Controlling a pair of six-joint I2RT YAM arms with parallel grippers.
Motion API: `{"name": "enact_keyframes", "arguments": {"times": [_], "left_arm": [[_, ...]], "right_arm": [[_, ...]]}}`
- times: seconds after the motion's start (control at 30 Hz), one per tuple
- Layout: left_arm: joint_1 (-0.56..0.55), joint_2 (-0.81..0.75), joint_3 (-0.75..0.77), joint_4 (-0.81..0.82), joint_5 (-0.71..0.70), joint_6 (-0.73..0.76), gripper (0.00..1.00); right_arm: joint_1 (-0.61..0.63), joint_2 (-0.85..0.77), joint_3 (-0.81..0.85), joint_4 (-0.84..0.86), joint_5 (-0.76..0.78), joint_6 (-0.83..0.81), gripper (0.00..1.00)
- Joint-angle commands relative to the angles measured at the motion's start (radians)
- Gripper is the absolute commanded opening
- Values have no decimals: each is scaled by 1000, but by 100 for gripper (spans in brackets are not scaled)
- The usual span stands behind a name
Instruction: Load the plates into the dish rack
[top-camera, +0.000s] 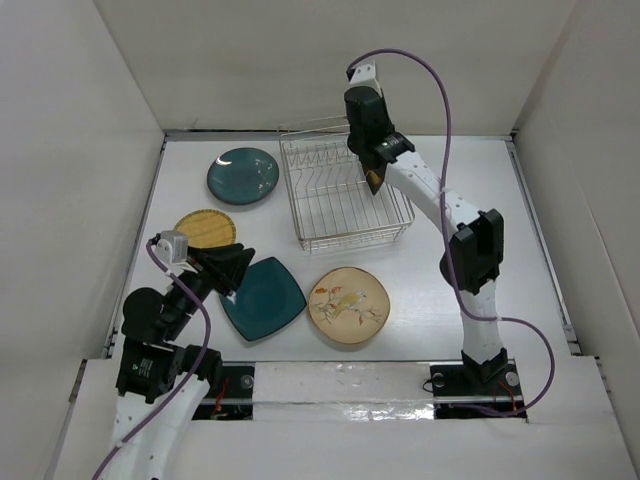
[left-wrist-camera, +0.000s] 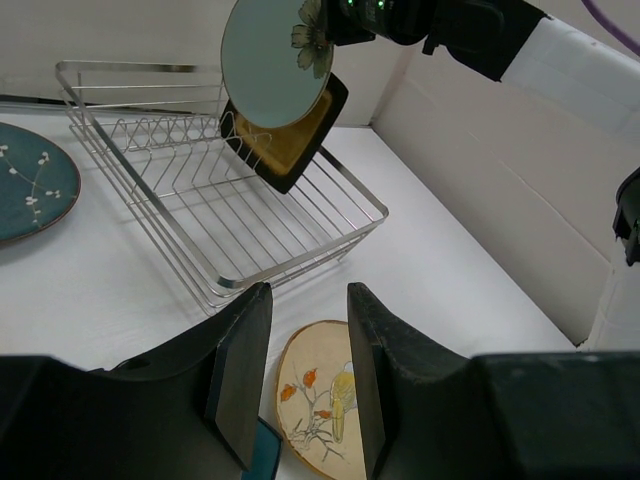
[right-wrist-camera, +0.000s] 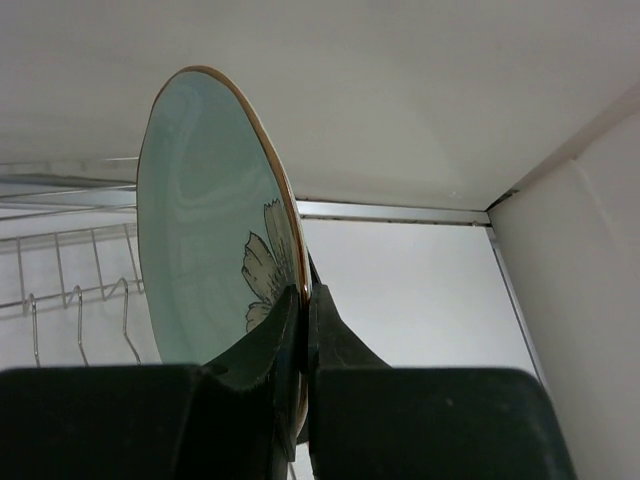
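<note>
**Loading of the dish rack (top-camera: 345, 200), with one plate in transit.** The pale green plate (left-wrist-camera: 275, 60) is held on edge above the far right part of the rack. Its rim is pinched between the closed jaws of the right gripper (right-wrist-camera: 305, 310). The black-rimmed amber square plate (left-wrist-camera: 290, 140) is seen just behind and below it, tilted over the tines. Whether it is seated between them cannot be told.

Four plates are laid flat on the table (top-camera: 420, 320):
- The dark teal round plate (top-camera: 243, 176) is to the left of the rack.
- The yellow woven-look plate (top-camera: 205, 229) is nearer the arms on that same side.
- The dark teal rounded-square plate (top-camera: 265, 298) and the beige bird plate (top-camera: 348, 305) are in front of the rack.

The left gripper (top-camera: 238, 270) is held high over the rounded-square plate, well apart from the rack. Its jaws are partly open and nothing is held between them.

**Hazards, as judged from this view:**
- The green plate is gripped by a narrow strip of rim only, so it may swing or slide out if it is tipped or lowered sharply.
- The amber plate is very close, so the two may be knocked together on descent. If the amber plate is not seated, it may be toppled.
- If the rim is brought down onto a tine tip and not into a gap, the plate may be levered out of the grip, or the light wire rack may be pushed across the table.
</note>
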Motion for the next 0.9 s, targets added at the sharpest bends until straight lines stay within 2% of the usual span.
{"name": "enact_keyframes", "arguments": {"times": [0.0,0.23,0.43,0.5,0.53,0.63,0.73,0.8,0.87], "left_arm": [[-6,16,1,38,12,8,33],[-6,21,1,39,14,8,33],[-6,24,1,39,14,8,33],[-6,24,1,39,14,8,33],[-6,23,1,39,14,8,33],[-6,21,1,39,14,7,33],[-6,19,1,39,12,8,33],[-6,18,1,39,12,7,34],[-6,13,1,38,11,7,33]], "right_arm": [[10,21,19,195,43,-24,0],[41,110,48,200,27,-37,0],[62,127,4,227,32,-21,1],[62,112,-15,220,30,-2,12],[71,103,-21,214,29,9,27],[72,45,-58,195,12,64,61],[72,-61,-121,160,-37,117,74],[72,-138,-182,143,-89,184,77],[72,-282,-333,146,-176,280,77]]}}
